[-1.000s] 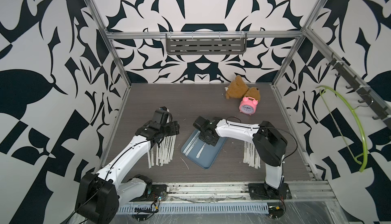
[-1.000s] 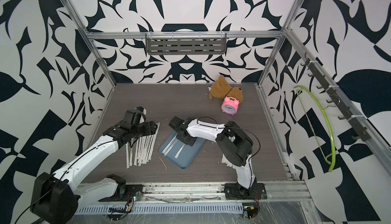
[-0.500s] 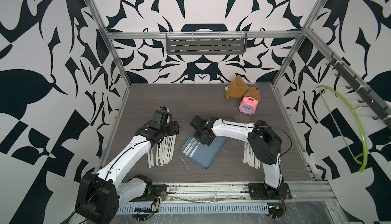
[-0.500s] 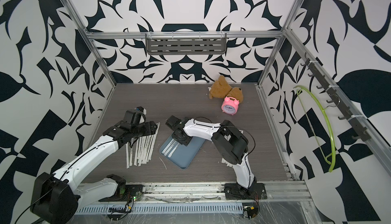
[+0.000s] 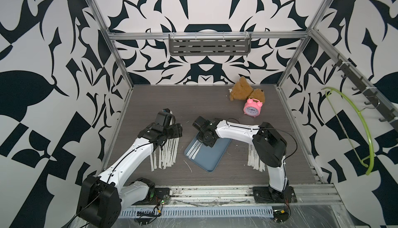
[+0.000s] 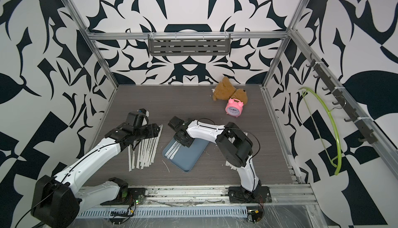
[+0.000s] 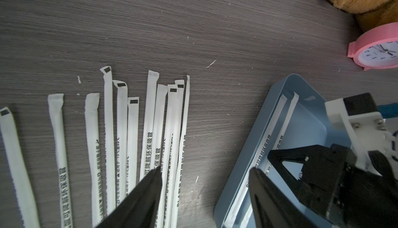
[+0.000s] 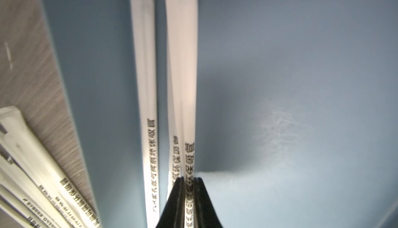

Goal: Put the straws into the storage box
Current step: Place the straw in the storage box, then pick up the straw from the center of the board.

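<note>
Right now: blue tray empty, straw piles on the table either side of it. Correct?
Not empty: the blue tray holds a few wrapped straws, per the right wrist view. Straw piles do lie on the table either side.

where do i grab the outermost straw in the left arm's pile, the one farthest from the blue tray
Probably at mid-length, from straight above, fingers straddling its narrow width. The outermost straw lies flat on the table, apart from its neighbour, so both fingers can land on bare wood.
</note>
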You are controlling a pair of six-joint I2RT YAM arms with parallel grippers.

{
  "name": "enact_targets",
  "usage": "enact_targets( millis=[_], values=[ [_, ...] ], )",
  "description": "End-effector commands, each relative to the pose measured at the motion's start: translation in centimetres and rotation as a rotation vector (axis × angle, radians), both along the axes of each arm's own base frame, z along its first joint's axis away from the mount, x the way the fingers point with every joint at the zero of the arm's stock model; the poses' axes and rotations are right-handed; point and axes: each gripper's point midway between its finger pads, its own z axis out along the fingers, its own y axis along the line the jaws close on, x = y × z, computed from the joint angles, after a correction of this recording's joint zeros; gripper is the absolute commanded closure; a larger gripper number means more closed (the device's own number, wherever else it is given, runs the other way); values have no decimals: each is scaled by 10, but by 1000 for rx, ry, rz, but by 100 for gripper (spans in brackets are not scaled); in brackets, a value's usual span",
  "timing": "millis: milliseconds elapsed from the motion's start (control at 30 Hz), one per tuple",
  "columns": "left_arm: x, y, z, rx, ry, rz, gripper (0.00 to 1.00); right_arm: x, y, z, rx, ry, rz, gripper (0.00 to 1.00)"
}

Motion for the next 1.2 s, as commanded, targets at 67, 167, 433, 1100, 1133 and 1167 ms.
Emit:
enact_targets(
  millis=[67, 167, 433, 1100, 1133, 1167],
  values=[
    [-3, 0, -1, 3, 23, -6, 30, 2, 2, 11, 0, -26, 13, 85],
    [-3, -1, -2, 3, 25, -7, 30, 2, -2, 15, -11, -33, 11, 82],
    [-1, -4, -1, -6, 33, -14, 30, 0, -2, 17, 4, -28, 12, 76],
    [-20, -12, -78, 63, 400, -45, 67, 3, -120, 108, -252, -250, 181, 74],
    [-19, -11, -80, 75, 405, -43, 68, 3, -120, 107, -254, -249, 182, 74],
    [-17, -10, -81, 90, 408, -40, 68, 3, -121, 106, -258, -247, 188, 74]
  ],
)
